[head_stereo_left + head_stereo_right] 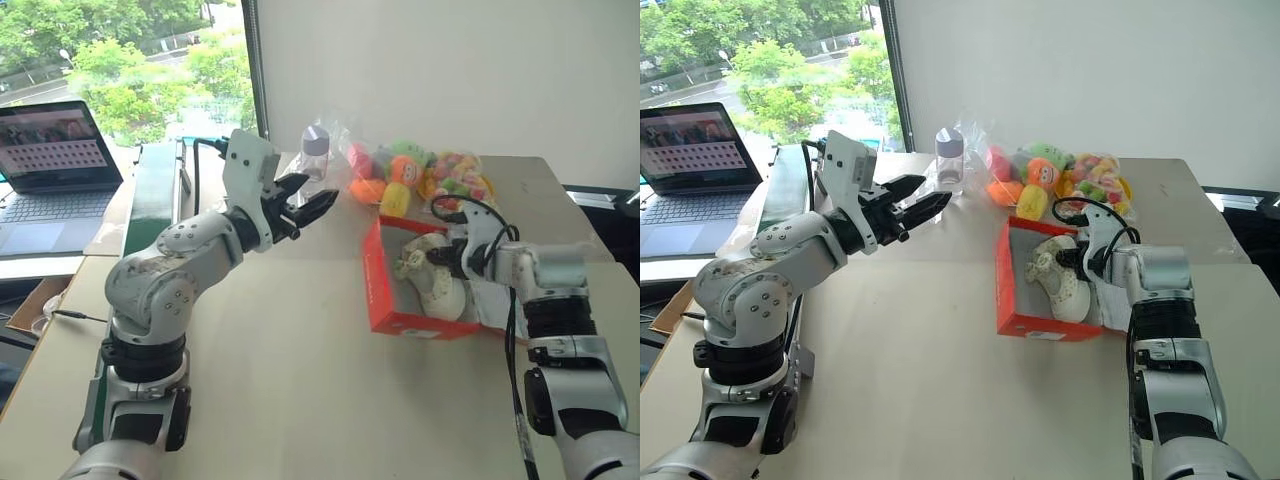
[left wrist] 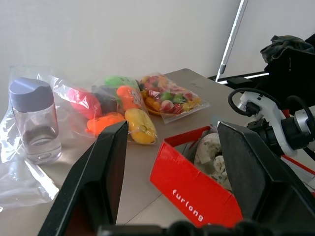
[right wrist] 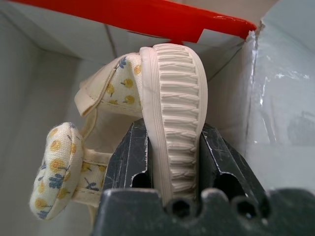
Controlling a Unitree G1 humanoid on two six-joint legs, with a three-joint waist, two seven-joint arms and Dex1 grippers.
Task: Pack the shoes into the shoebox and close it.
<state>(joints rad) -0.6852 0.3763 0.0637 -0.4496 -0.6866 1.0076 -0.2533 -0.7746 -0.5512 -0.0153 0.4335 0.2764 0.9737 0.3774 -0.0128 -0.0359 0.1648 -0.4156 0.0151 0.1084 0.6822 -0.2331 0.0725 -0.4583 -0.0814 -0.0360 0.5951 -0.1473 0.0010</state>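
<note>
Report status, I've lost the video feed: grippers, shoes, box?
Right gripper shut on shoe, inside open shoebox. Left gripper open, empty, raised above table. Toy bag behind box, clear of it.

Shoe [image 3: 172, 113]: matt cream rubbery sole, ribbed; printed cloth upper, yellow-blue floral. Clamped between matt black plastic fingers [image 3: 127, 162] of right gripper [image 3: 173, 167].
Shoebox [image 2: 197, 189]: orange-red cardboard, slight sheen outside, matt white inside.
Table [image 1: 300, 400]: smooth matt beige.
Toy bag [image 2: 123, 105], centre frame: clear glossy crinkled film, plush cloth inside.
Jar [image 2: 35, 120], left of frame: clear plastic, matt lilac lid.
Left gripper [image 1: 305, 207]: matt black fingers, glossy white shell.
</note>
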